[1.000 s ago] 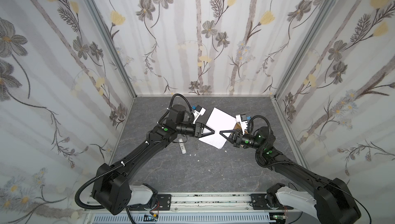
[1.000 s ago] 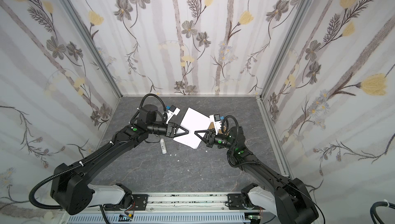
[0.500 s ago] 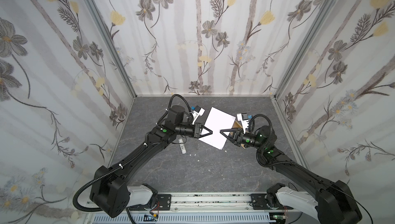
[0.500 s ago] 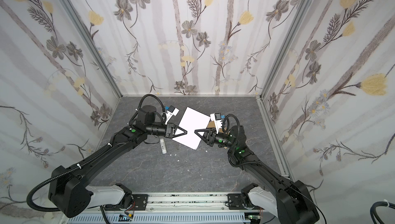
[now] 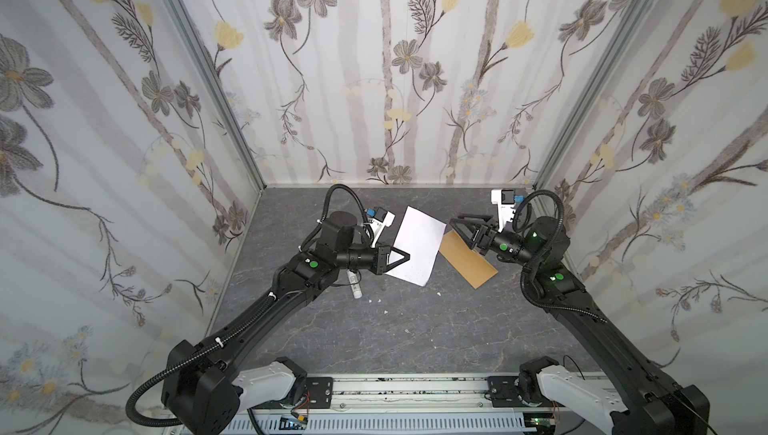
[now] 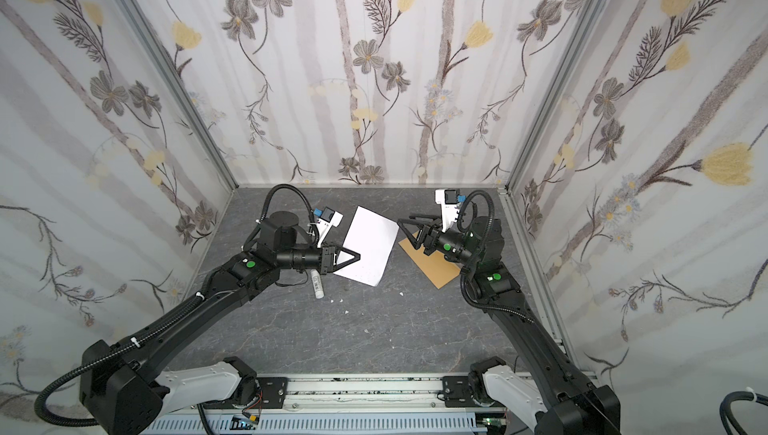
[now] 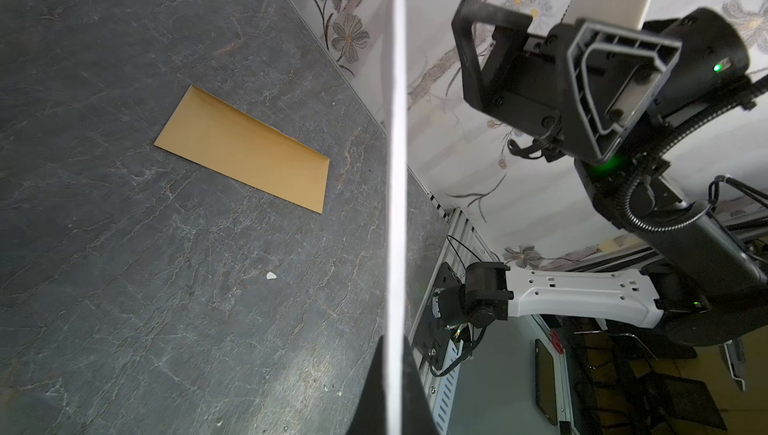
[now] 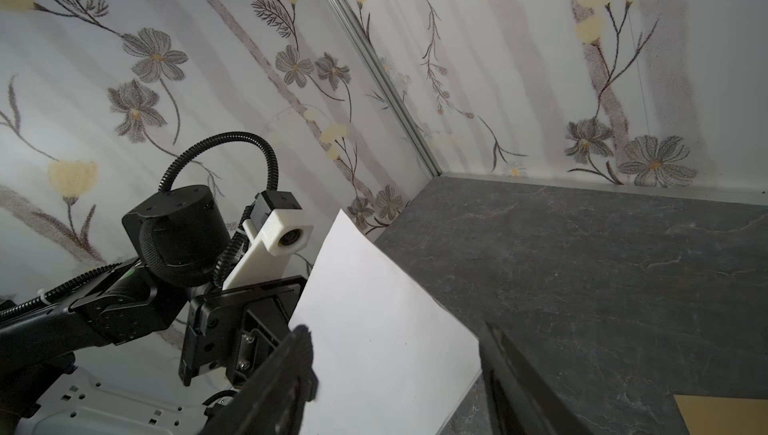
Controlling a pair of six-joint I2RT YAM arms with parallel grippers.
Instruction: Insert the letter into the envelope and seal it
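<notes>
The letter (image 5: 417,244) (image 6: 369,242) shows its plain white back and hangs tilted above the floor. My left gripper (image 5: 408,255) (image 6: 358,255) is shut on its left edge. In the left wrist view the letter (image 7: 395,154) appears edge-on, pinched in the left gripper (image 7: 393,387). The brown envelope (image 5: 468,261) (image 6: 430,266) (image 7: 245,158) lies flat on the floor, right of the sheet. My right gripper (image 5: 457,227) (image 6: 405,225) (image 8: 395,329) stands open above the envelope's far end. It holds nothing, and the letter (image 8: 374,308) lies just ahead of it.
A small white tube (image 5: 354,285) (image 6: 317,285) lies on the grey floor (image 5: 395,337) under my left wrist. Small white paper scraps (image 5: 438,293) dot the floor. Flowered walls close in the back and both sides. A metal rail (image 5: 395,391) runs along the front.
The left gripper has stayed shut on the letter's left edge. The right gripper has opened, let go of the letter's right edge and drawn back to the right, baring more of the envelope.
</notes>
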